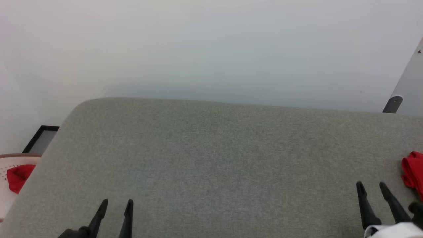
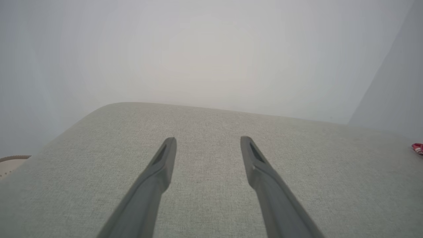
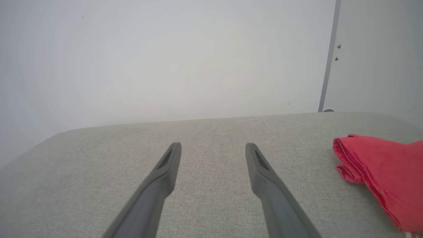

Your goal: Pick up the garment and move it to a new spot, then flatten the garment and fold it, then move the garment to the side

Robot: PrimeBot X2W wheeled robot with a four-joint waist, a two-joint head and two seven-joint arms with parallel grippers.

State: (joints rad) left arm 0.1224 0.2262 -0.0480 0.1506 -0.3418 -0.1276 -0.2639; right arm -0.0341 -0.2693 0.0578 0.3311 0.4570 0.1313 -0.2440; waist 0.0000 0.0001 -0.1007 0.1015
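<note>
Garment [image 1: 413, 172]: red cloth, doubled over, on the grey counter [image 1: 211, 148] just to the outer side of your right tool [image 1: 370, 184], not touching it.
Right tool: fingers spread wide, gripping nothing; it sits close enough for a short sideways reach.
Left tool [image 1: 117, 201]: equally wide and empty, well apart from the garment, over bare counter suited to flattening.
Stage: unclear whether you are starting or done.
</note>
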